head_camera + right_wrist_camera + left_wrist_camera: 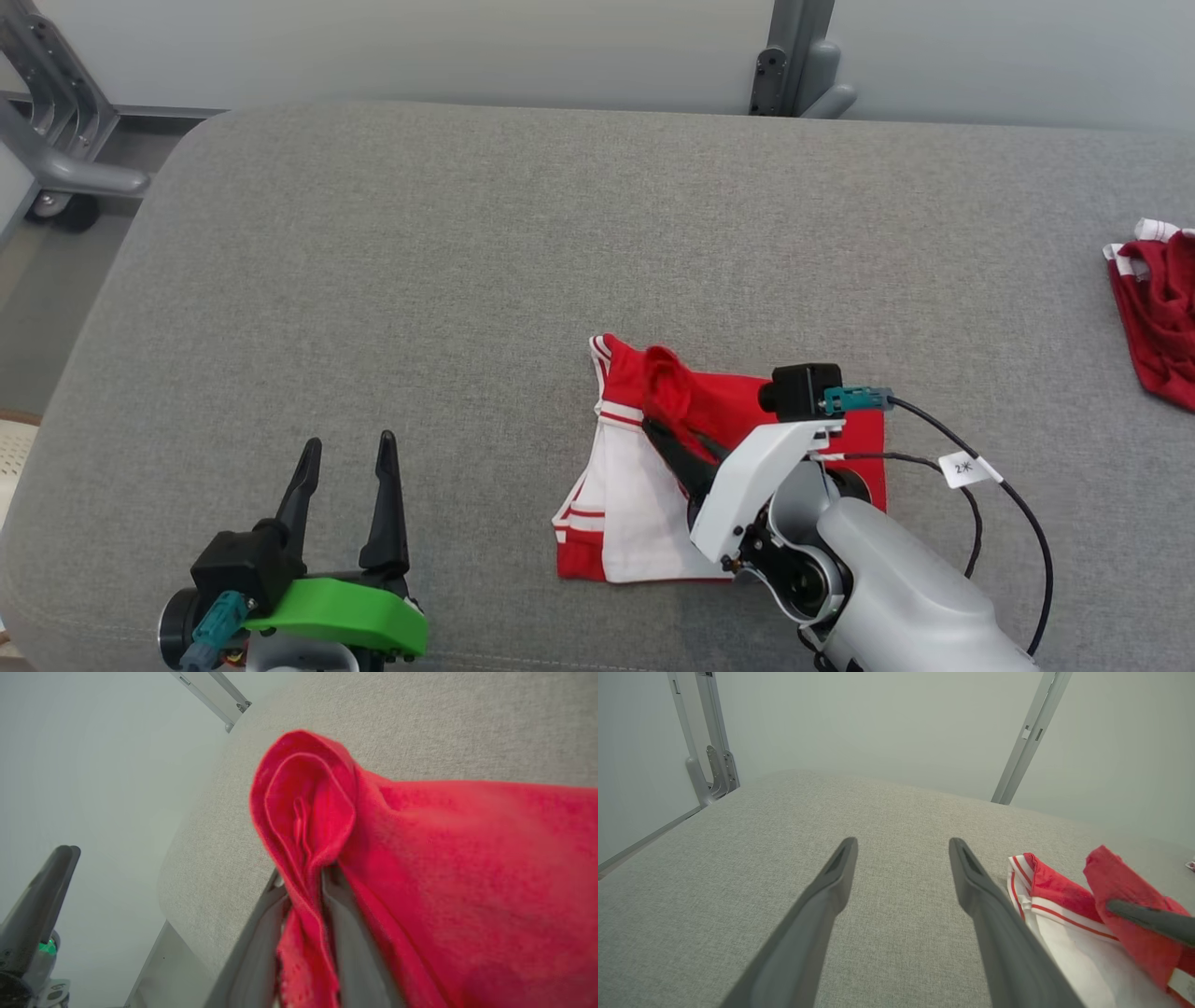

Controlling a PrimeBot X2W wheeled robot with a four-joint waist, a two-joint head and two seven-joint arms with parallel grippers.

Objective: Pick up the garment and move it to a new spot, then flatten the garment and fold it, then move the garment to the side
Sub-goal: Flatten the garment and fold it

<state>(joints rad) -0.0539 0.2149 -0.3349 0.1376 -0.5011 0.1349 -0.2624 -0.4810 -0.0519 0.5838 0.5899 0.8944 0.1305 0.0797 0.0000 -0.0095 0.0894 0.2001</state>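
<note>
Pinches a raised red fold of the garment (444, 858) between the right jaws: near together, clamped on cloth, one dark finger (252, 952) to each side of the doubled edge. Lifts that fold clear of the layers beneath into a hump over the white panel, likely to carry the red half across the white or to drag the piece flat; cannot tell which. Reaches in low and slanted from the near right, with the white wrist bracket (756, 476) and pale forearm (896, 597) covering part of the red cloth.

Holds the left jaws wide apart with nothing between them, over bare fabric at the near left, well apart from the garment and pointing away from the robot. Presumably parked there to stay out of the fold and avoid snagging the cloth.

Garment's place: near the middle of the grey fabric-covered desk (373, 280), toward the near edge. Red and white with striped trim, partly doubled over, white panel to the left and red to the right, edges not squared.

Looks to be in the flatten-and-fold stretch, with the move to the side not yet done.

Farther out, a second, darker red garment (1158, 317) bunched at the right edge, well apart, perhaps marking the spot for finished pieces.
</note>
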